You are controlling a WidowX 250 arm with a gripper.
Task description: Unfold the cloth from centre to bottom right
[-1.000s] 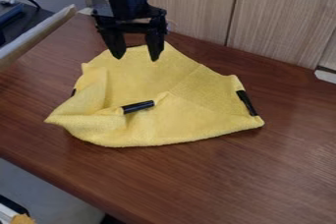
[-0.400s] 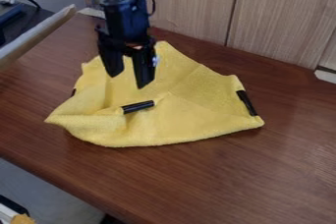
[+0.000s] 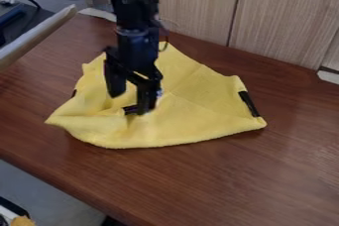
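I hold my gripper [image 3: 131, 103] wide open, apparently empty, over the tab [image 3: 128, 110]; around it the cloth [image 3: 198, 111] lies part-folded. I should pinch only the tab's layer, then draw low.

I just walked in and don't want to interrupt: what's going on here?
A black robot arm has its open gripper low over a yellow cloth on a wooden table. One fingertip is at the black strip left of the cloth's middle. The cloth is partly folded; that corner isn't unfolded yet.
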